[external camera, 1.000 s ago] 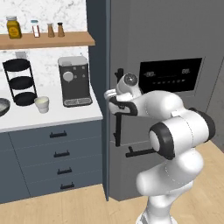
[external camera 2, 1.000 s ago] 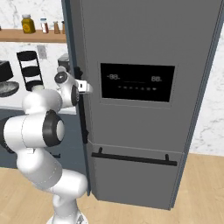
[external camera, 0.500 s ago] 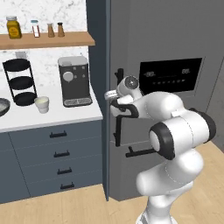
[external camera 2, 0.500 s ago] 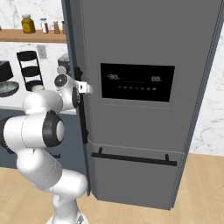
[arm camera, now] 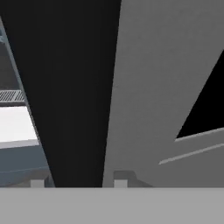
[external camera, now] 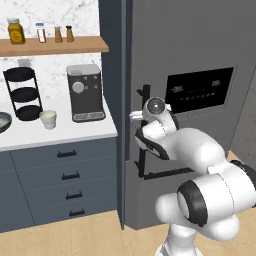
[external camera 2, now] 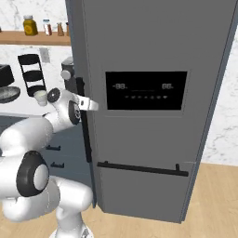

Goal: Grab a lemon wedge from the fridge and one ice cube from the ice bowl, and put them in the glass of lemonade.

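Observation:
The tall dark grey fridge (external camera: 190, 50) (external camera 2: 148, 46) stands with its door only slightly open, so the lemon wedge is hidden. My gripper (external camera: 143, 124) (external camera 2: 83, 109) (arm camera: 78, 181) is shut on the fridge's long black vertical handle (external camera: 145, 97) (external camera 2: 86, 139). In the hand view that handle (arm camera: 74, 87) fills the space between my two finger tips. The cream-white glass of lemonade (external camera: 48, 119) (external camera 2: 40, 96) stands on the white counter to the left. The dark speckled ice bowl (external camera: 2, 122) (external camera 2: 8, 94) lies further left on that counter.
A coffee machine (external camera: 86, 92) and a black tiered rack (external camera: 22, 95) stand on the counter, under a wooden shelf (external camera: 50, 46) with jars. Blue-grey drawers (external camera: 65, 175) run below. The fridge's lower drawer has a horizontal black handle (external camera 2: 142, 168). A black dispenser panel (external camera 2: 146, 90) sits on the door.
The jaws have closed from wide open onto the fridge handle. The arm has pulled back and the fridge door has begun to open.

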{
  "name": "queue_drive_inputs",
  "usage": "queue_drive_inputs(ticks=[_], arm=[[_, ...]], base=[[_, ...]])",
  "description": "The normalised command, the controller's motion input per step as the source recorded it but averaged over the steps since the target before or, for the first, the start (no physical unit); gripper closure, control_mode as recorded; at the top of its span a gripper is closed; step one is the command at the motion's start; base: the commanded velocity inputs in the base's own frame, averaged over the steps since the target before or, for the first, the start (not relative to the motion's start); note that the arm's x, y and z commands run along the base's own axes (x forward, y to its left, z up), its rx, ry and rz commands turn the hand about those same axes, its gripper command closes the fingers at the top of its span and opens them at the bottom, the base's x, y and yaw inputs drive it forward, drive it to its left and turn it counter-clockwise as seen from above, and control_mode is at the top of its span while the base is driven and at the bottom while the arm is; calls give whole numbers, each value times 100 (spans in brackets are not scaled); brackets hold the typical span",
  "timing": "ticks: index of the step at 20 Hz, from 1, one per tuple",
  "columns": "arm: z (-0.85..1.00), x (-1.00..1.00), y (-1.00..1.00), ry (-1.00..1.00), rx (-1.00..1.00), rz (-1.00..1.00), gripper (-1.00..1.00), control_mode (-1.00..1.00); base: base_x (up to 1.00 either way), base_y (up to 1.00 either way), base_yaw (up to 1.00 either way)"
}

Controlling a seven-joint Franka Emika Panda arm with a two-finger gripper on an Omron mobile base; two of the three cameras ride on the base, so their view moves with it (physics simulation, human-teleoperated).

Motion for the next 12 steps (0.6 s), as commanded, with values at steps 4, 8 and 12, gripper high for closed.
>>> queue_drive_inputs(ticks=[4, 8, 12], arm=[[53, -100, -100, -11, 6, -34, 100, -100], [82, -96, -100, -7, 7, -38, 100, -100], [92, -92, -100, -5, 7, -40, 100, -100]], base=[[0, 0, 0], [0, 0, 0], [0, 0, 0]])
